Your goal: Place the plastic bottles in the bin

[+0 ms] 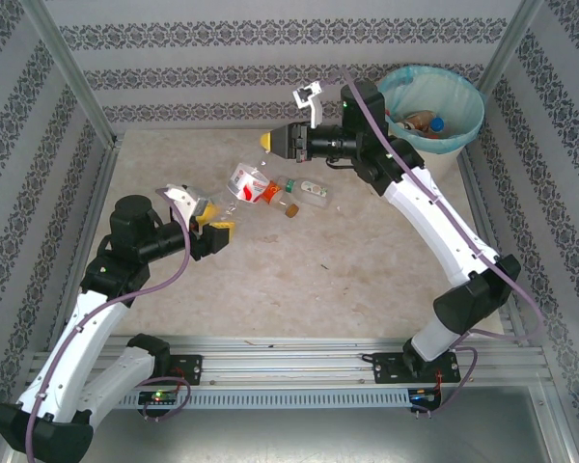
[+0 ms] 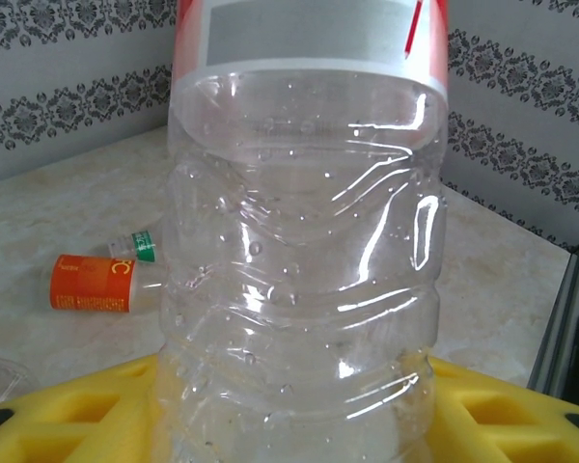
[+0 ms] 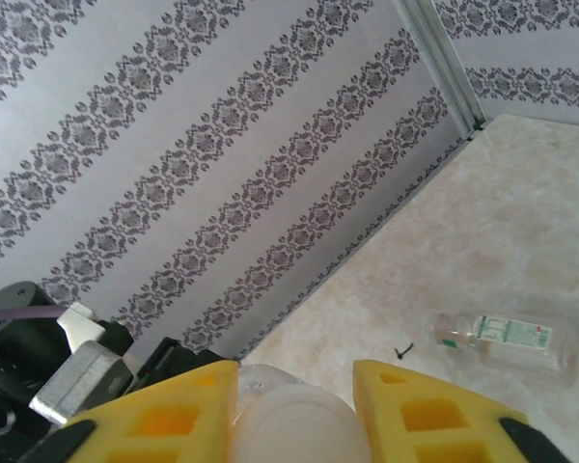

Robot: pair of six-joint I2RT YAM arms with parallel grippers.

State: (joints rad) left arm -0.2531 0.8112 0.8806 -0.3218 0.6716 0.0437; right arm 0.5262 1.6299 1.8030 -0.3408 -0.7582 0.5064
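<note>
Left fingers (image 2: 77, 415) grip a clear red-labelled bottle (image 2: 299, 289); right fingers (image 3: 164, 420) clasp its pale capped end over the table.

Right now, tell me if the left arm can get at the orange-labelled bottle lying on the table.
Probably not yet. The left pincer is shut on a clear bottle, so it has no free grip. The orange-labelled bottle lies close beyond, with bare table between.

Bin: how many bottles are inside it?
2 show: a brownish bottle and a blue-capped bottle, side by side inside the bin. More may be hidden beneath them or behind the right arm.
</note>
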